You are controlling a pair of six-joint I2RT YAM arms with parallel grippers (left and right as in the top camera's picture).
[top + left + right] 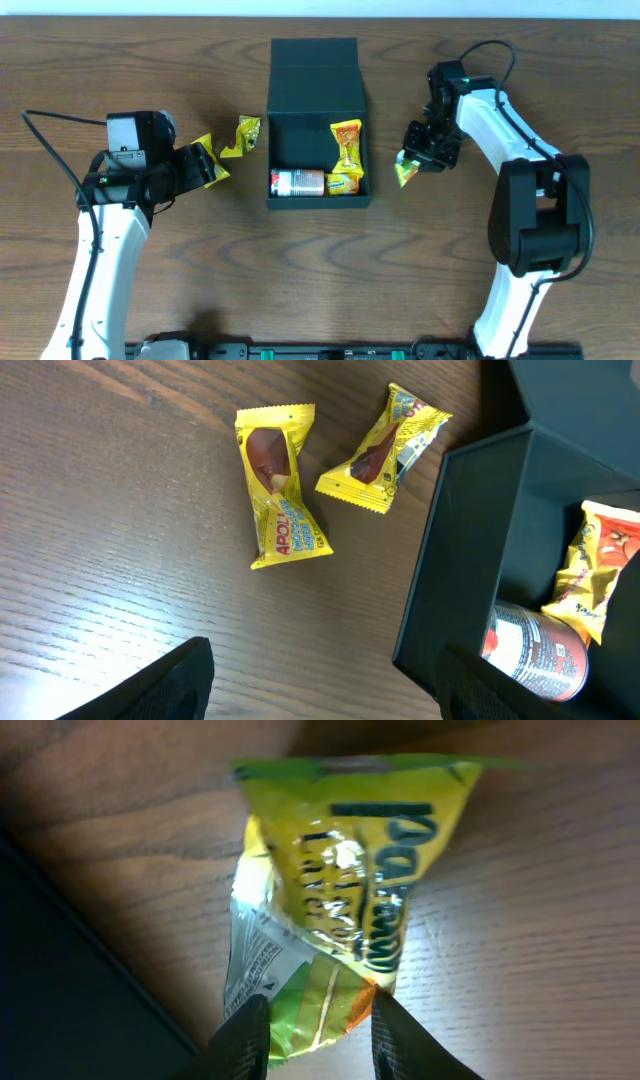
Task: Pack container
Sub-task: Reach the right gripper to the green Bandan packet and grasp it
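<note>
Brown wood-grain table (200, 260) fills every view. Your container (317, 203) stands at its middle, between the two arms. Its lid (314, 75) is flipped open and lies back on the far side. Inside, a can (298, 182) lies on its side along the near wall, toward the left corner. One orange packet (346, 145) rests against the right wall. A second orange packet (342, 184) lies in the near right corner, just beside the can.

Your left gripper (190, 168) sits well above the table, left of the container. Its jaws are spread wide with nothing between them. Two yellow packets lie on the wood ahead of it. From above, the near yellow packet (212, 162) is right at the fingertips, and the far yellow packet (246, 134) is just beside the container's left wall. The two lie close together but apart.

Your right gripper (418, 158) is on the other side, near the container's right wall. It is open around one end of a green packet (340, 890). Your wrist view shows a finger (245, 1040) on each side of that end, and the rest of the packet stretches away over the wood. You cannot tell from these views whether the packet hangs clear of the table or rests on it. It is outside the container, just off the right wall.
</note>
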